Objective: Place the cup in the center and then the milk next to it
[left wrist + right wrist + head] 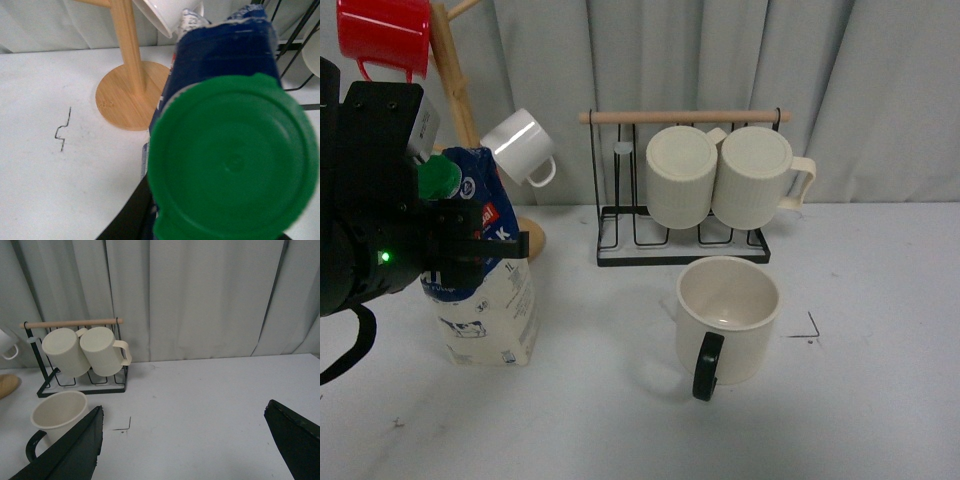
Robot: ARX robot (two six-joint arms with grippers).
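The cup, a large cream mug with a black handle turned toward me, stands upright on the white table near the middle. It also shows in the right wrist view. The milk, a carton with a blue top and a green cap, stands left of the cup with its base on the table. My left gripper is closing on the carton's upper part. In the left wrist view the green cap fills much of the right half of the frame. My right gripper is open and empty, right of the cup.
A black wire rack with two ribbed cream mugs stands behind the cup. A wooden mug tree with a red mug and a small white mug stands behind the milk. Small black marks are on the table.
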